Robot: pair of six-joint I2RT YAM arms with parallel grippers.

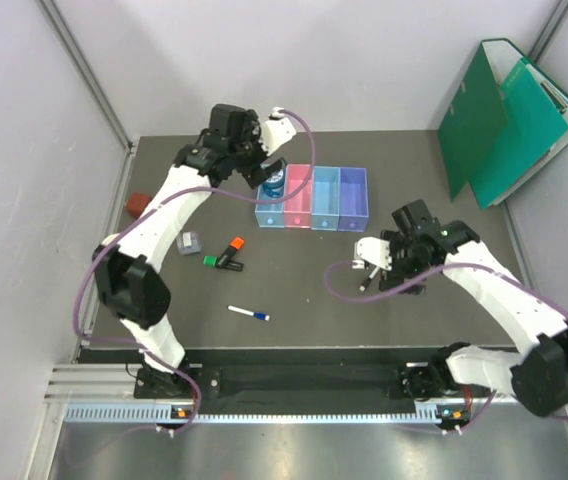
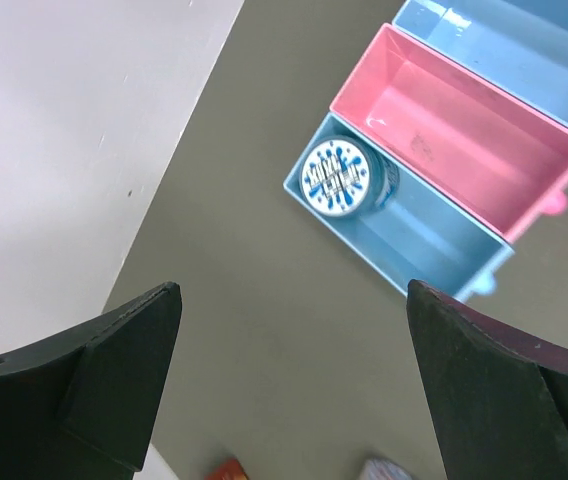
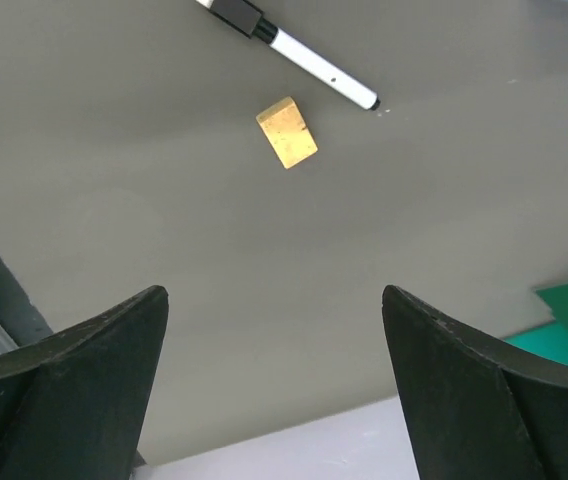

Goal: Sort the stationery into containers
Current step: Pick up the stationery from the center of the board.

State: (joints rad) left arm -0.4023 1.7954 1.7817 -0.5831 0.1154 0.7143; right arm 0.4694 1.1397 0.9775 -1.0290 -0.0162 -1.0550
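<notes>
Four bins (image 1: 324, 215) stand joined in a row toward the far side of the desk (image 1: 294, 280). From left to right we see light blue, pink, light blue and purple-blue.

The tape roll (image 2: 339, 175) lies inside the leftmost blue bin (image 2: 414, 235), at its far end, next to the pink bin (image 2: 464, 130). The left fingers (image 2: 94, 380) hang above that bin, spread wide and holding nothing, and the wrist view shows the roll between them.

The right fingers (image 3: 74, 380) are also spread wide and empty. They hover over the desk in front of the right end of the row. Below them lie the eraser (image 3: 287, 132) and the marker (image 3: 294, 50), just beside each other but apart.

Still loose on the desk, in front of and left of the bins, are the orange highlighter (image 1: 232, 245) and the green highlighter (image 1: 220, 262), close together. The grey piece (image 1: 190, 241) sits to their left. The pen (image 1: 249, 314) lies nearer the arm bases, well apart from the rest.

Green folders (image 1: 509, 120) lean in the far right corner.
</notes>
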